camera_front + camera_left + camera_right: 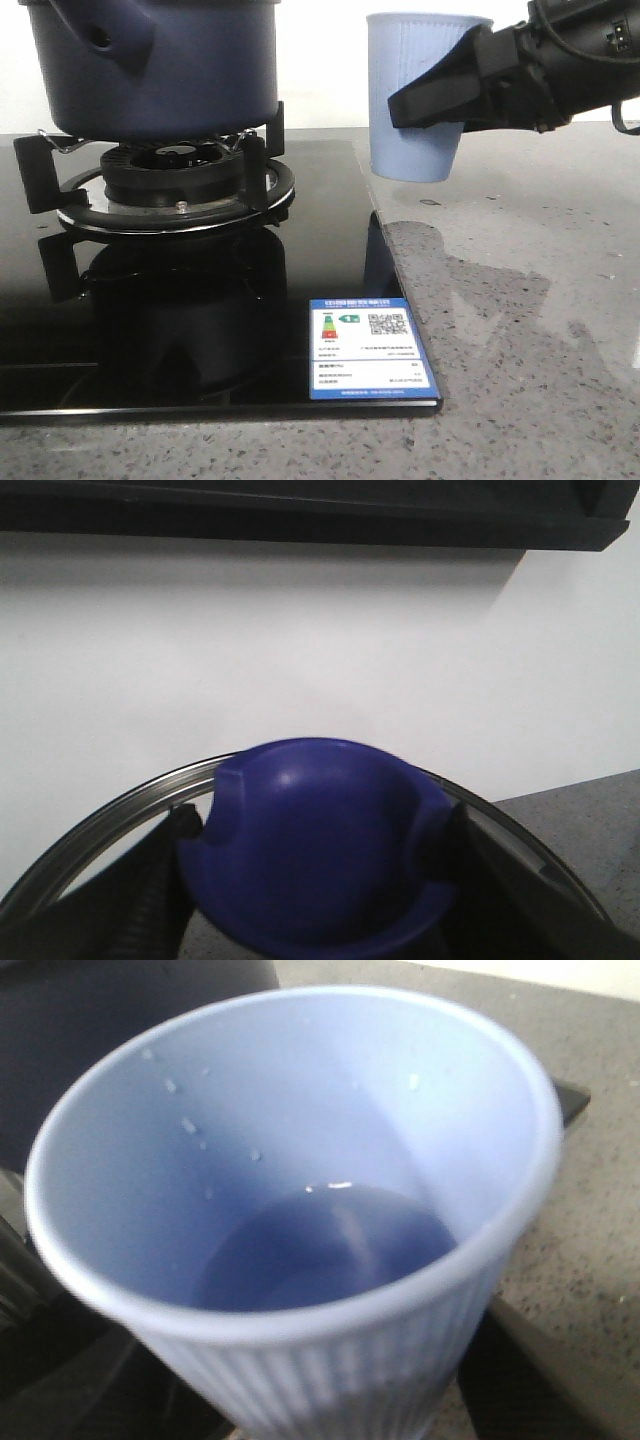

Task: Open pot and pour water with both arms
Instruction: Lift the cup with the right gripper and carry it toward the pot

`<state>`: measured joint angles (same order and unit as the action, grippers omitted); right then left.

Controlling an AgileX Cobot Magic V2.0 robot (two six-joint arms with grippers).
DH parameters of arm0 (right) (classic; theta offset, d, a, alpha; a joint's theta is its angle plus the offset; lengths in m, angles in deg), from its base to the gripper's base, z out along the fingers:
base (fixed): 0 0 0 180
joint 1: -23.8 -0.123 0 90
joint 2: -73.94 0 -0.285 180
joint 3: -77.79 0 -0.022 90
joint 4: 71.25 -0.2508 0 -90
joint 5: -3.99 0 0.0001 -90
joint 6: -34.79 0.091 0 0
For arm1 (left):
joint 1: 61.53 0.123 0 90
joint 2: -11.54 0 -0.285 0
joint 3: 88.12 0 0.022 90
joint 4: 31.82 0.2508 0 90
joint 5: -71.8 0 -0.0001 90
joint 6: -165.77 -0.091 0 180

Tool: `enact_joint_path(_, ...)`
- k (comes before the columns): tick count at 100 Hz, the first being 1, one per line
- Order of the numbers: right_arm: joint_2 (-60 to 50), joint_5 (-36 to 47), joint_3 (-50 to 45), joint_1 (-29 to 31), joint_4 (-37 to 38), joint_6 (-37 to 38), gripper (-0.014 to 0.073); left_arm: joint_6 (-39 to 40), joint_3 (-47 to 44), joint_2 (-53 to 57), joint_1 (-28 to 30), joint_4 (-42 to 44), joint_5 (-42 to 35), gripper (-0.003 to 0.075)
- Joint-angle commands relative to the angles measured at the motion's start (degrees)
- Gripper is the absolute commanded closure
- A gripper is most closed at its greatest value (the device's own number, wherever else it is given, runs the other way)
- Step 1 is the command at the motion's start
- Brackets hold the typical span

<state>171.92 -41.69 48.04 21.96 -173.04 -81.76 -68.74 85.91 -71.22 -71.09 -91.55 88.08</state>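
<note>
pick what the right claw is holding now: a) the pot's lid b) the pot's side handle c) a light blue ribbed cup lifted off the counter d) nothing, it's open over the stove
c: the front view shows the right claw clamped on the light blue cup, whose base hangs above the counter, beside the pot.

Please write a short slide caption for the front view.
Right hand holds the cup raised beside the pot on the burner.

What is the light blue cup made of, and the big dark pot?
The cup looks like thin ribbed plastic or coated paper: fine vertical ridges, water beading inside. The pot seems to be metal with a matte navy coating; its dull, even surface suggests it.
</note>
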Motion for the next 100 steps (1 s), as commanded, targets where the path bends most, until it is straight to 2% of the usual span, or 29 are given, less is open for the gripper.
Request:
enact_joint_path(1,-2.8,-4.2,2.6,0.2,-4.6,-0.6,0.0286,0.5,2.4,2.3,0.1,-1.9,-3.6,0.0304)
enact_joint_path(52,-8.0,3.9,9.2,0.2,-2.7,1.5,0.0286,0.5,2.4,2.3,0.1,-1.5,-5.9,0.0304)
enact_joint_path(74,-8.6,6.2,15.0,0.1,6.8,12.8,0.0286,0.5,2.4,2.3,0.1,0.3,-7.7,0.0304)
enact_joint_path(100,-8.6,6.6,21.5,-1.0,15.9,19.7,0.0286,0.5,2.4,2.3,0.1,1.1,-9.6,0.0304)
